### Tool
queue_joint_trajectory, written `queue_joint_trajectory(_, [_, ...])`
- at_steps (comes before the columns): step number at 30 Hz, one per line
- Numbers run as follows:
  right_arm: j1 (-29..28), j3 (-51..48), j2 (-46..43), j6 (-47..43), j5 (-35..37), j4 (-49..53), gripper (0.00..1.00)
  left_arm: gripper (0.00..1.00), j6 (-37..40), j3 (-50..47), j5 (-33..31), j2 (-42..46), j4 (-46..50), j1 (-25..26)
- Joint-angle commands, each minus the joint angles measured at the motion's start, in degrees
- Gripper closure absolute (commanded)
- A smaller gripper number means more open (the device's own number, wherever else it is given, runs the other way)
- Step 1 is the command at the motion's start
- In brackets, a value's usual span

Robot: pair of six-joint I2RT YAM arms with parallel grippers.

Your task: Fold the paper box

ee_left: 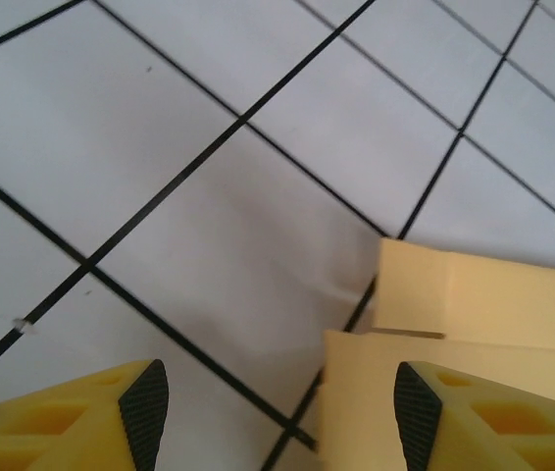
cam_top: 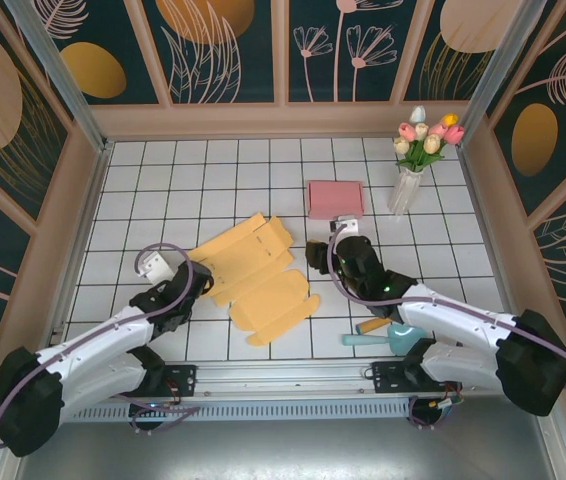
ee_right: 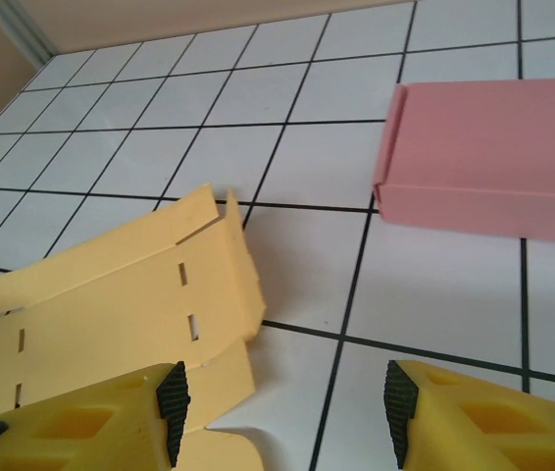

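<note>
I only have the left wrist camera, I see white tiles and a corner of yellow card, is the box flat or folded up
Observer: The flat yellow cardboard box blank lies unfolded on the white tiled table, between the two arms.
Operator: Where's the other hand?
Observer: The right hand is open at the blank's right edge, holding nothing.
Operator: Anything else out there?
Observer: A pink paper box, closed up, sits beyond the right hand, beside a clear vase of tulips.
</note>
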State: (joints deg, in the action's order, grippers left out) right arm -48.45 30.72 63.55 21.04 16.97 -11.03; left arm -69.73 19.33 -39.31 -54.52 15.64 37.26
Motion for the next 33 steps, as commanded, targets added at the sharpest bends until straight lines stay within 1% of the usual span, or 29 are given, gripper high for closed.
queue_joint_trajectory(1, [-1.5,2.9,0.7,-1.5,2.7,1.3,0.41,0.35,-0.4,-1.6,3.3,-0.3,-4.0,-0.5])
queue_joint_trajectory(3, [-2.0,3.2,1.1,-1.6,3.1,1.5,0.41,0.34,-1.1,-2.1,3.1,-1.8,-5.1,-0.5])
queue_joint_trajectory(5, [-2.3,3.1,1.4,-1.8,3.5,1.4,0.41,0.36,-0.8,-2.8,3.5,-3.3,-7.9,-0.7])
queue_joint_trajectory(9, [-2.6,3.2,2.5,-2.0,4.1,1.1,0.41,0.38,3.2,-3.4,6.6,-5.9,-15.3,-0.7])
queue_joint_trajectory(13, [-2.8,3.9,4.2,-2.1,4.1,1.1,0.41,0.44,3.1,-3.2,7.4,-8.4,-16.9,-0.7])
queue_joint_trajectory(14, [-2.8,4.2,4.7,-2.2,4.1,1.3,0.41,0.48,3.1,-3.3,7.3,-8.9,-17.1,-0.6])
queue_joint_trajectory(16, [-3.0,5.3,5.5,-2.8,4.1,1.9,0.41,0.65,5.7,-3.6,7.9,-9.3,-19.4,-0.7])
queue_joint_trajectory(19, [-3.0,7.8,6.2,-5.4,2.9,2.3,0.41,1.00,12.4,-4.4,9.1,-7.5,-25.1,-0.6])
queue_joint_trajectory(20, [-3.0,8.7,6.3,-7.1,2.6,1.8,0.41,1.00,15.7,-5.0,9.8,-6.0,-28.2,-0.7])
queue_joint_trajectory(22, [-2.7,11.1,6.9,-11.8,1.7,1.0,0.40,1.00,23.3,-6.7,12.5,-2.3,-36.6,-0.7])
queue_joint_trajectory(24, [-2.5,15.0,8.2,-20.7,-2.2,1.6,0.39,1.00,30.3,-8.4,14.0,1.1,-45.3,-0.7])
queue_joint_trajectory(25, [-2.4,17.1,9.0,-24.8,-4.5,2.7,0.39,1.00,33.7,-8.5,14.8,1.7,-49.1,-0.7])
queue_joint_trajectory(27, [-2.4,22.2,10.8,-33.7,-10.1,6.4,0.39,1.00,43.2,-8.1,19.3,1.9,-58.2,-0.6])
queue_joint_trajectory(29, [-2.1,27.4,12.6,-41.7,-13.0,11.4,0.39,1.00,48.8,-8.7,23.7,1.3,-66.8,-0.6])
queue_joint_trajectory(31, [-1.8,32.9,14.5,-49.7,-14.1,17.6,0.39,1.00,53.7,-7.3,28.0,0.4,-69.1,-0.6])
queue_joint_trajectory(33, [-0.9,38.3,16.4,-58.6,-15.8,24.8,0.40,1.00,61.0,-5.3,33.9,-0.9,-67.8,-0.7])
